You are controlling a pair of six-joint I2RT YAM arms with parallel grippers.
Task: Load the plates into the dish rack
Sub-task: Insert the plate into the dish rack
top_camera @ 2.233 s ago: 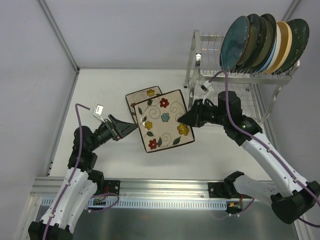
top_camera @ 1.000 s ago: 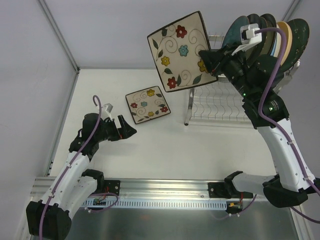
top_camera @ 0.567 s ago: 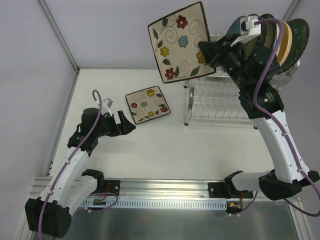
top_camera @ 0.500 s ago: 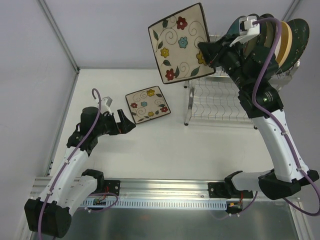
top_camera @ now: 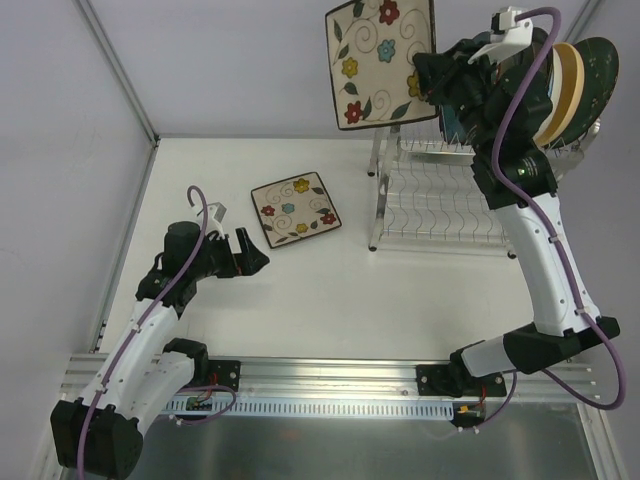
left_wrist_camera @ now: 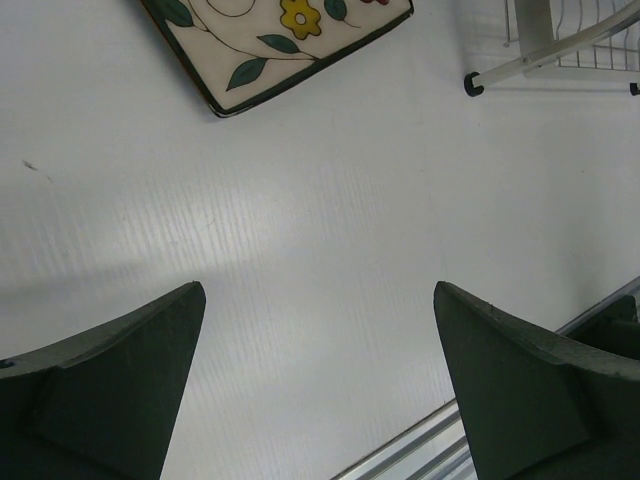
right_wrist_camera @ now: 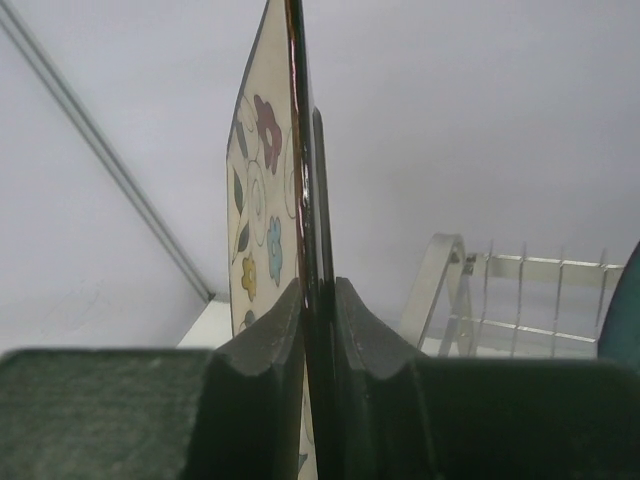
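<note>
Cream plate (top_camera: 380,62), on edge, we hold pinched in the right gripper (top_camera: 416,82); the rack (top_camera: 440,200) lies at four o'clock; left gripper (top_camera: 252,254) gapes wide.

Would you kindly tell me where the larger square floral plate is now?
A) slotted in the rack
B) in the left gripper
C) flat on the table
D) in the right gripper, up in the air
D: the right gripper pinches the edge of the larger square floral plate, which is high in the air beside the dish rack.
</note>
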